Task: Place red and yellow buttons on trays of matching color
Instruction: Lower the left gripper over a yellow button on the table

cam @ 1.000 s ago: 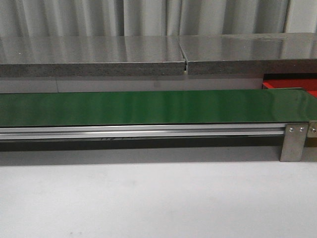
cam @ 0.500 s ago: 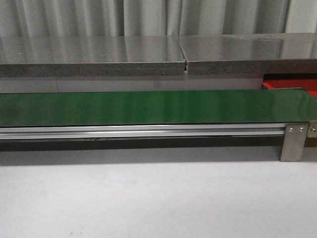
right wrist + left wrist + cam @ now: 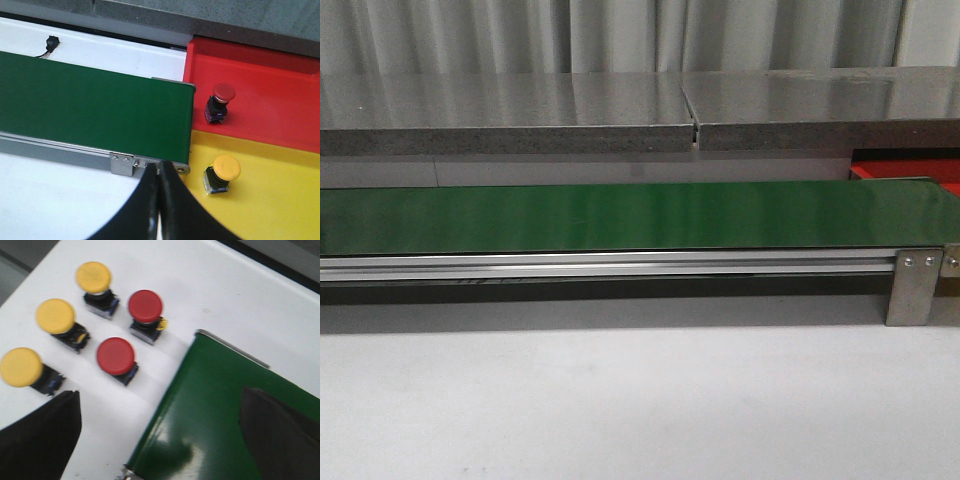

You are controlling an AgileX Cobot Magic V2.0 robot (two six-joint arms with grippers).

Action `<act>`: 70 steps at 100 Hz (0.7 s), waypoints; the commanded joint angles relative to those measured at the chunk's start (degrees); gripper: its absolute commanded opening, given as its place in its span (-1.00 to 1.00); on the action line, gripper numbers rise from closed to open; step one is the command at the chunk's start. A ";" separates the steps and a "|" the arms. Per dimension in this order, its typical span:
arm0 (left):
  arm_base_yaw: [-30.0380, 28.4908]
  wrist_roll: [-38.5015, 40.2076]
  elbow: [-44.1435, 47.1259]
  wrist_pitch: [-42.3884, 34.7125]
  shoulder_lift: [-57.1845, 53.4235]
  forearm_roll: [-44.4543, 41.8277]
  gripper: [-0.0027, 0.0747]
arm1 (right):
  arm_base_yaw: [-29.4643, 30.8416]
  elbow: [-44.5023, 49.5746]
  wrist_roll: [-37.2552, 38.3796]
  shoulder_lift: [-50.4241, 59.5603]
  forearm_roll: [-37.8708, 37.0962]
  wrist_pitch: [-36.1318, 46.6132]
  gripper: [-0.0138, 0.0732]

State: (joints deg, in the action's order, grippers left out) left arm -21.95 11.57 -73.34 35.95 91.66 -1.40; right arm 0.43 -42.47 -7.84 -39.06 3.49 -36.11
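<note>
You are working mid-sort: left gripper [image 3: 160,440], fingers released, hovering over the belt [image 3: 220,420] end beside five waiting buttons [image 3: 116,355] on the desk [image 3: 240,295], right gripper [image 3: 160,210] clenched empty above the trays, red tray [image 3: 270,85] and yellow tray [image 3: 280,200] each holding its match; next, grasping a button.

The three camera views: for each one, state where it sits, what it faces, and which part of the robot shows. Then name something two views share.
Front view: looks forward and level over the white table at the green belt; no arm shows.
Left wrist view: above five loose buttons beside the belt's end; open left gripper.
Right wrist view: above the belt's other end, red tray and yellow tray; shut right gripper.
Shared: the belt appears in all three.
</note>
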 commanded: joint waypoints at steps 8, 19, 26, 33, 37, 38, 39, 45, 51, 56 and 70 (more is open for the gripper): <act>-4.99 -0.08 0.26 -3.84 -2.67 -0.78 0.67 | -0.10 -1.52 -0.39 0.20 0.18 3.85 -0.84; -7.76 -0.08 3.10 -6.86 -2.55 -1.13 0.67 | -0.10 -1.52 -0.39 0.20 0.18 3.85 -0.84; -9.38 -0.08 4.43 -8.31 -1.70 -1.13 0.67 | -0.10 -1.52 -0.39 0.20 0.18 3.85 -0.84; -10.81 -0.08 4.78 -8.99 -0.02 -1.23 0.67 | -0.10 -1.52 -0.39 0.20 0.18 3.85 -0.84; -11.40 -0.08 4.78 -9.41 1.04 -1.23 0.67 | -0.10 -1.52 -0.39 0.20 0.18 3.85 -0.84; -11.63 -0.08 4.78 -9.54 1.23 -1.23 0.67 | -0.10 -1.52 -0.39 0.20 0.18 3.85 -0.84; -11.75 -0.08 4.78 -9.75 1.40 -1.23 0.67 | -0.10 -1.52 -0.39 0.20 0.18 3.85 -0.84; -12.57 -0.08 4.78 -10.22 2.83 -1.23 0.67 | -0.10 -1.52 -0.39 0.20 0.18 3.85 -0.84; -13.14 -0.08 4.78 -10.84 4.17 -1.23 0.67 | -0.10 -1.52 -0.39 0.20 0.18 3.85 -0.84; -13.40 -0.08 4.78 -11.52 5.20 -1.23 0.67 | -0.10 -1.52 -0.39 0.20 0.18 3.85 -0.84; -13.53 -0.08 4.78 -13.97 7.76 -1.37 0.67 | -0.10 -1.52 -0.39 0.20 0.18 3.85 -0.84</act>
State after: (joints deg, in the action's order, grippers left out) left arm -35.38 11.46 -67.18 26.55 100.62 -2.57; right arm 0.43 -42.47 -7.84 -39.06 3.49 -36.11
